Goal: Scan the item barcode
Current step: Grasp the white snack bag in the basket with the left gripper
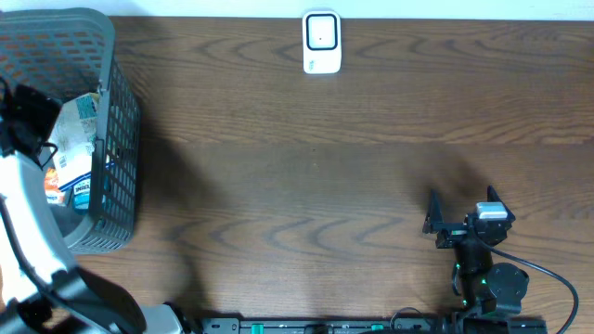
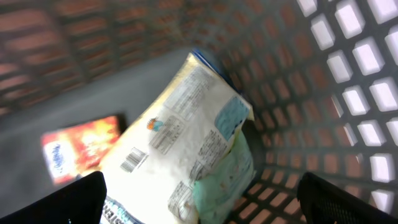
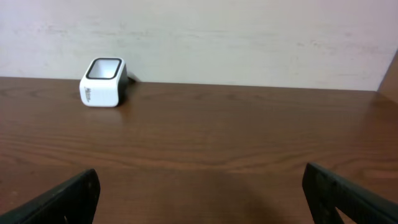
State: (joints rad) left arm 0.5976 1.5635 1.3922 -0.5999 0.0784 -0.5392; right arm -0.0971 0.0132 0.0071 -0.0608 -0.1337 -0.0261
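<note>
A white snack pouch point(image 2: 186, 140) with a teal end lies in the grey basket point(image 2: 348, 93), its printed back up and a small barcode point(image 2: 130, 160) showing. My left gripper point(image 2: 202, 208) hangs open just above the pouch, with one finger on each side and nothing held. From overhead the same gripper point(image 1: 32, 121) sits over the basket point(image 1: 121, 111) at the far left. The white scanner point(image 1: 322, 42) stands at the table's back edge. It also shows in the right wrist view as the scanner point(image 3: 102, 81), far ahead on the left. My right gripper point(image 1: 461, 206) rests open and empty near the front right.
A red packet point(image 2: 81, 149) lies on the basket floor beside the pouch. The basket's lattice walls point(image 1: 116, 186) rise close around my left gripper. A pale wall point(image 3: 249, 37) runs behind the wooden table point(image 1: 306, 186).
</note>
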